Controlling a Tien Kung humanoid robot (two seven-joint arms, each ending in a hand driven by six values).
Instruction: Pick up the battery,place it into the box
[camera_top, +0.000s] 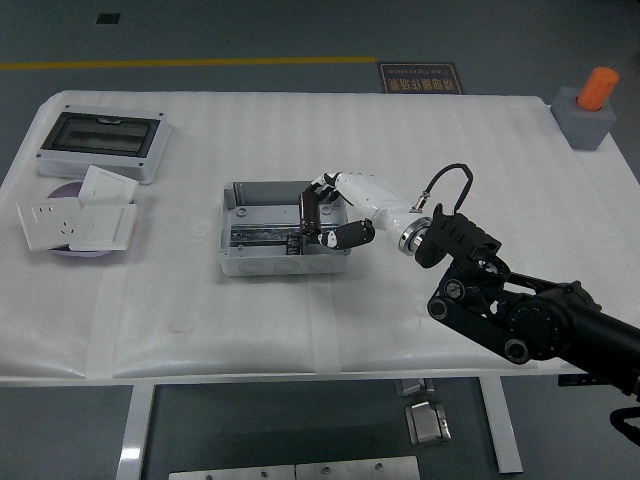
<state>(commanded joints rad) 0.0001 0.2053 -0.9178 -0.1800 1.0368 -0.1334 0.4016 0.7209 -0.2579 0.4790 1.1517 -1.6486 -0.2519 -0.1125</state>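
The right hand (335, 208) reaches in from the right, over the open grey box (284, 230) at the middle of the table (420, 140). Its fingers (345, 235) pinch a dark battery (309, 212), held upright above the box's right half, thumb on one side and the other fingers curled round the far side. The battery sits inside the box's outline, but whether it touches the floor is unclear. At the table's far left lies a dark-windowed cover (101, 142), and nearer, white socket plates (78, 220) are stacked on a purple disc (63, 192). At the far right corner stands a grey block (584, 117) with an orange cylinder (599, 88).
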